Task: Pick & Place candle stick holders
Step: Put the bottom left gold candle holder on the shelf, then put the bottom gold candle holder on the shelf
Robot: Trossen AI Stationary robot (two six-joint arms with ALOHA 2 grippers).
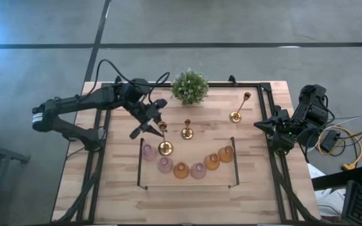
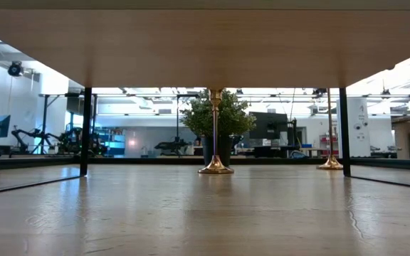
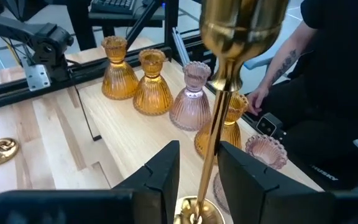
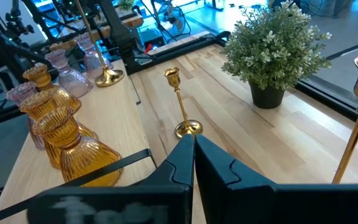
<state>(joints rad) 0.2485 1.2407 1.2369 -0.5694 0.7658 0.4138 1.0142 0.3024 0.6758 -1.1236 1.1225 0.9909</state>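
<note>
Three gold candlesticks show in the high view. One (image 1: 163, 139) stands at the left end of an arc of pink and amber glass cups (image 1: 187, 168). A second (image 1: 186, 130) stands at the table's middle and a third (image 1: 239, 110) at the far right. My left gripper (image 1: 151, 120) is open, its fingers on either side of the first candlestick's stem (image 3: 214, 155). The base (image 3: 194, 211) shows below the fingers. My right gripper (image 4: 193, 149) is shut and empty at the table's right edge (image 1: 280, 129). My left gripper has the candlestick's stem (image 3: 215, 143) between its two fingers, below the cup-shaped top. The stem stands close against one finger (image 3: 241, 168), with a clear gap to the other (image 3: 163, 168). I cannot tell whether it touches. The fingers come level from the table's left.
A bushy green potted plant (image 1: 189, 86) stands at the far middle. The arc of cups stands on a raised wooden shelf with thin black bars at its left and right ends. The left wrist view shows a person's arm and hand (image 3: 260, 96) just beyond the table's near edge.
</note>
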